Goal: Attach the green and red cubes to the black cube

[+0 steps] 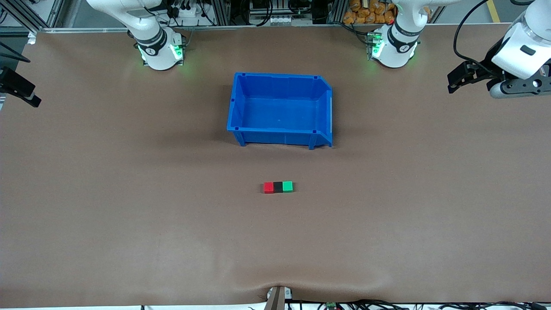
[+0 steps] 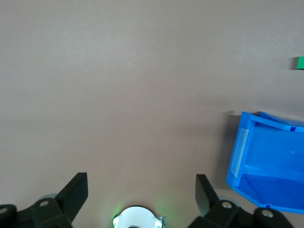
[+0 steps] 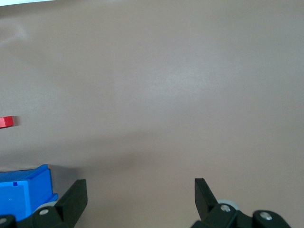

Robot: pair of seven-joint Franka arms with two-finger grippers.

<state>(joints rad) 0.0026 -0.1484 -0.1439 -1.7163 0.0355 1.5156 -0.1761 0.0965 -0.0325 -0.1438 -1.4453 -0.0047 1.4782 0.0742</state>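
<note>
worktop (image 1: 129, 206), brown and wide, fills the front view. near its middle sits an open blue bin (image 1: 320, 105) with nothing in it. nearer the front camera than the bin lies a short row of three cubes: red cube (image 1: 268, 187) toward the right arm's end, black cube (image 1: 278, 187) in the centre, green cube (image 1: 287, 186) toward the left arm's end. each coloured cube touches a side of the black one and the three make one straight bar with no visible gap.

judged from that, the task looks finished: both coloured cubes appear joined to the black cube and nothing seems left to do, though the pictures cannot show how firmly they hold.

both arms wait, well apart from the cubes. left gripper (image 1: 467, 77) hangs over the worktop's edge at the left arm's end; right gripper (image 1: 21, 90) hangs over the edge at the right arm's end. neither holds anything.

only the front view shows the whole row, black cube included. the left wrist view shows that gripper's jaws wide apart above bare worktop, part of the bin, and just a sliver of green cube at the picture's edge. the right wrist view shows the right gripper's jaws also wide apart, a corner of the bin, and a sliver of red cube. neither wrist view shows the black cube.
</note>
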